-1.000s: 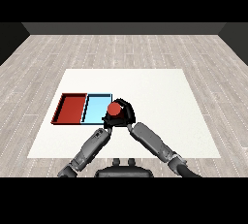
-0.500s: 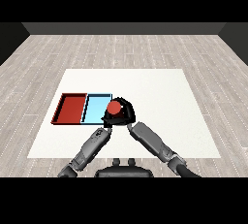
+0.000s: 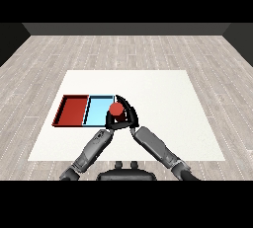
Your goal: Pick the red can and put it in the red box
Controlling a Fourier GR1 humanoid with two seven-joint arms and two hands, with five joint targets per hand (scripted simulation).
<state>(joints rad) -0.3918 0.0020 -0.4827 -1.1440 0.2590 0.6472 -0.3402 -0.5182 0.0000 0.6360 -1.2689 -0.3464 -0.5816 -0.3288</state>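
- The right hand (image 3: 127, 115) is curled round the red can (image 3: 116, 109), black fingers arching over it and down its right side, but it is opening and letting go.
- The can sits at the right edge of the light blue tray (image 3: 99, 109) (whether it rests on the rim or hangs just above it, I cannot tell).
- The left hand (image 3: 109, 122) is tucked just below and left of the can, close against the right hand; how its fingers stand I cannot make out.
- Inside the light blue tray only its pale floor shows.
- The red tray (image 3: 72, 110) lies touching it on the left, only its red floor showing, well apart from the can.
- Both trays lie on the white table (image 3: 163, 98), which stands on a grey plank floor (image 3: 123, 49) with a dark wall behind.
- Both grey forearms rise from the lower corners and converge at the can.
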